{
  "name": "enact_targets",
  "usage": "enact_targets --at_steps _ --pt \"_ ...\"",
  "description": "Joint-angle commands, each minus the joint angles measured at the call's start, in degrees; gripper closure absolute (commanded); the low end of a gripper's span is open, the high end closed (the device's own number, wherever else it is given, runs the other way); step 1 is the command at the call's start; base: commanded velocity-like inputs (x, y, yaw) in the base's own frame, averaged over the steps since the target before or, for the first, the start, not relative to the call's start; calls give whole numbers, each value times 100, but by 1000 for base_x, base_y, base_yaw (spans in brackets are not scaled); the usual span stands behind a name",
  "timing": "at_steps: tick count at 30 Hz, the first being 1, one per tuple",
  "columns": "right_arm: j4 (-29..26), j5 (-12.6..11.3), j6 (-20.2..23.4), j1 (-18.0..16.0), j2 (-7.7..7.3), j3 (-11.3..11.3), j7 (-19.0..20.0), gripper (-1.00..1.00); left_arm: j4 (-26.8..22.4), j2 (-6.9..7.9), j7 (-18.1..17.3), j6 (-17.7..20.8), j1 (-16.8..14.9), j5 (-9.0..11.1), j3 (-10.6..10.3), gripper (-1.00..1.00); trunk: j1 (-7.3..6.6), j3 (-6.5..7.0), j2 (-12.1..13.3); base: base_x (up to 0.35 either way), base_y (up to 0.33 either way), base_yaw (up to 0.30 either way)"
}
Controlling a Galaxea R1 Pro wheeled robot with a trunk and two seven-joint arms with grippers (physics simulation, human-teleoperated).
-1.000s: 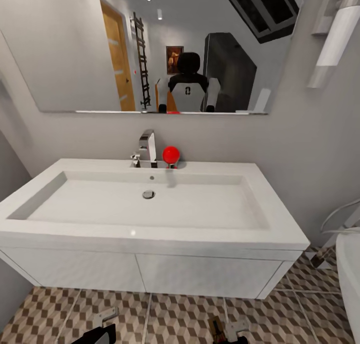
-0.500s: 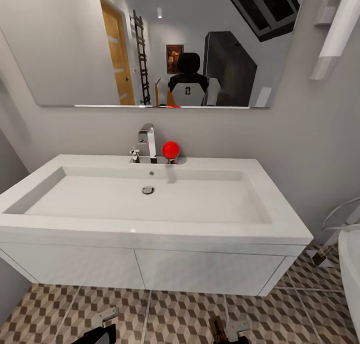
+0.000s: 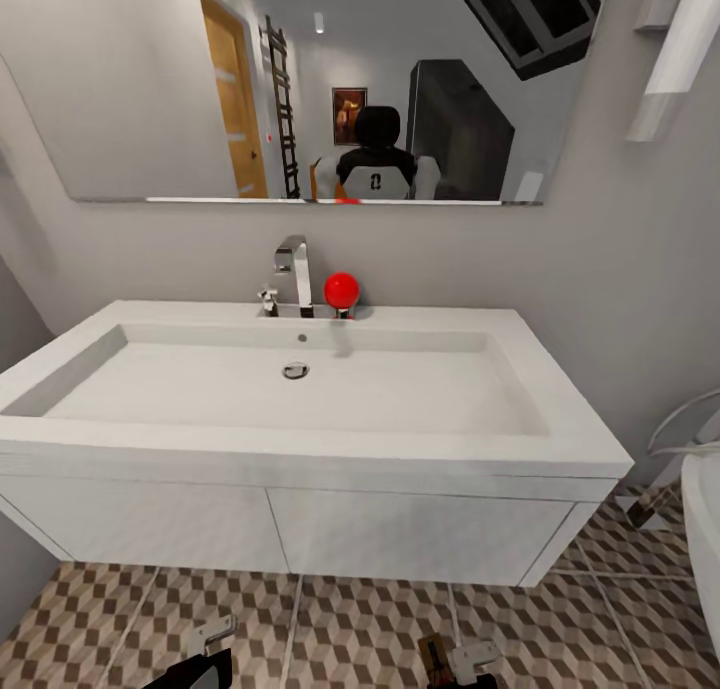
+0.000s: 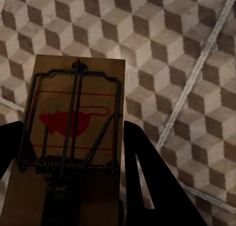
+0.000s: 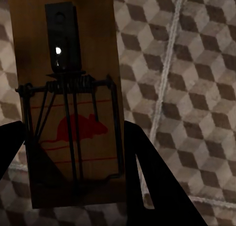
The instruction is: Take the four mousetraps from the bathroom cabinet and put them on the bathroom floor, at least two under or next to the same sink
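My left gripper (image 4: 73,186) is shut on a tan wooden mousetrap (image 4: 73,122) with a red mouse print and a dark wire spring, held above the cube-patterned bathroom floor (image 4: 187,63). Another mousetrap (image 5: 69,98) hangs over the same tiles with my right gripper (image 5: 73,186) shut on it. In the head view both grippers, left (image 3: 205,649) and right (image 3: 460,664), sit low at the picture's bottom edge, in front of the white vanity. Beside the right one, its mousetrap (image 3: 432,657) shows as a thin dark strip. The wide white bathroom sink (image 3: 300,449) with its chrome faucet (image 3: 297,269) is straight ahead. The cabinet is below the sink.
A red ball-shaped object (image 3: 341,291) stands next to the faucet. A large mirror (image 3: 300,89) above the sink reflects me and a wooden door. The white bathtub's rim (image 3: 705,529) and a hose are at the right edge. Tiled floor (image 3: 370,619) lies before the vanity.
The whole head picture has shifted: sink and mirror sit slightly higher and more floor shows, so the camera moved. Both grippers keep their place in the picture, holding their mousetraps.
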Motion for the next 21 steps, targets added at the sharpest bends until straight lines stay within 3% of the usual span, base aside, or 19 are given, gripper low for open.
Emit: enact_targets --at_steps 1,8,14,21 --pt "4 19 11 -7 11 27 -45 100 -20 10 33 42 1 14 -44 100 22 -23 -44 0 0 0" --pt "-71 35 931 -241 18 13 -68 100 -44 16 33 50 1 35 -32 100 176 -149 -324 0 0 0" --pt "-66 27 1098 -495 104 9 -76 100 -84 17 33 43 1 38 -3 100 307 -256 -565 0 0 0" --pt "-67 26 1166 -531 114 4 -70 100 -338 38 48 91 1 31 18 100 461 -382 -846 0 0 0"
